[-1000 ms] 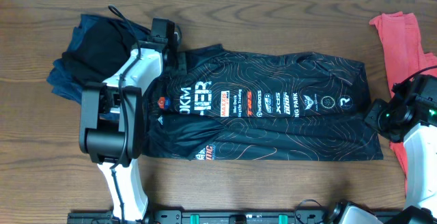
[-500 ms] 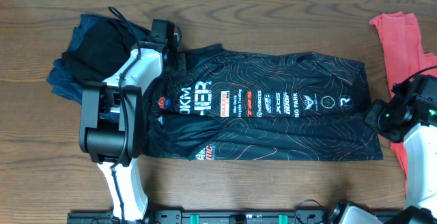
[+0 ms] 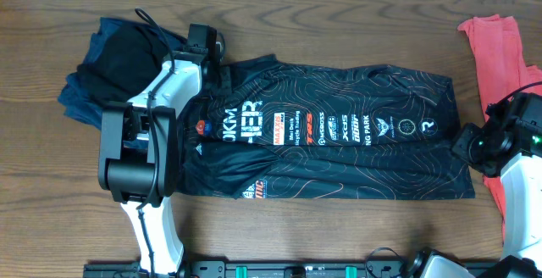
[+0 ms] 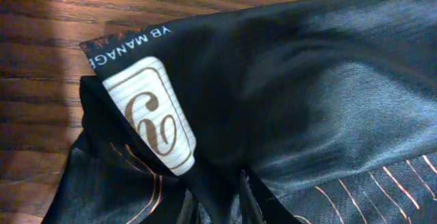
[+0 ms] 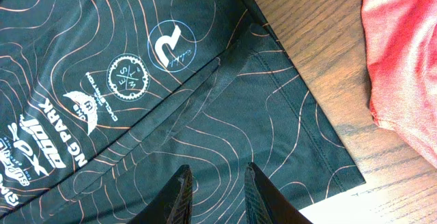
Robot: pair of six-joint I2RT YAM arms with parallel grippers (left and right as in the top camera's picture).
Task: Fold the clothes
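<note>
Black jersey (image 3: 339, 130), overhead: big white "KM" and "IER", cut off at the left. The sponsor row ends in "NG PARK"; the other logos are too small to read. Right wrist: "NG PARK", circled R logo (image 5: 168, 46), round badge (image 5: 125, 78) with unclear lettering. Left wrist: "YB MANAG", cut off, along the fabric edge beside a cream patch (image 4: 150, 115) with a swirl mark.

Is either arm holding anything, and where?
The left fingers are not yet pinching the black jersey, but part open at a turned-up edge, by the logo patch; the right gripper is open above the jersey, holding nothing.
</note>
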